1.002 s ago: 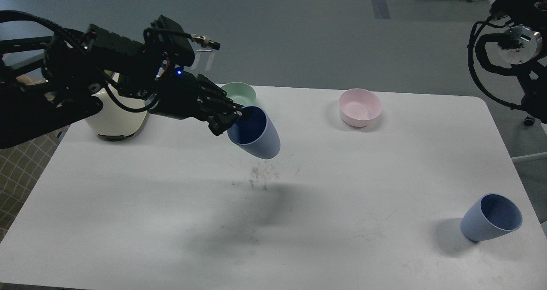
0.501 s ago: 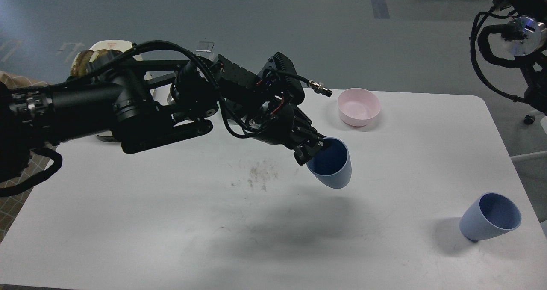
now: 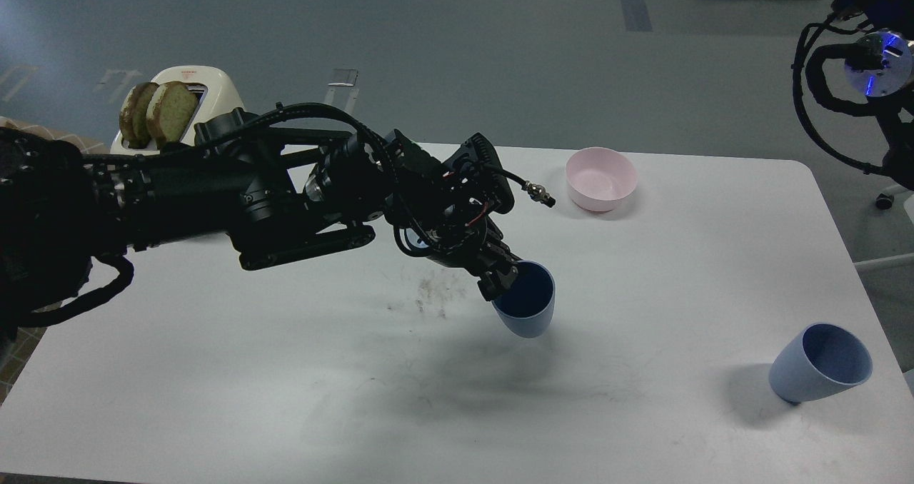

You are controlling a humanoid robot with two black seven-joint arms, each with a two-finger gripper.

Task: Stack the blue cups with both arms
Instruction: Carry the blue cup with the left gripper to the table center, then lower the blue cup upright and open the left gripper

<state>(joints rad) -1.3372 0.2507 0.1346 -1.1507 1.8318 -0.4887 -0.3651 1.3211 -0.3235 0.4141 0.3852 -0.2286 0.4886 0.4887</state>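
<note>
Carrying is the step in hand: left gripper [image 3: 504,278] pinches the rim of one cup [image 3: 527,308] above the desk [image 3: 643,270]. Second cup [image 3: 820,363] stands well apart rightward; next, bring them together. Right gripper unseen.

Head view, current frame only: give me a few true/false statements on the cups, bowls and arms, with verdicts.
1. The left gripper grips a blue cup by its rim. True.
2. The second blue cup sits inside the pink bowl. False: it stands alone near the table's right edge, well apart from the bowl.
3. The toaster holds two slices of bread. True.
4. The right arm holds a cup. False: it is raised off the table at the upper right, its gripper out of view.
5. The held cup is lifted over the table. True.
</note>
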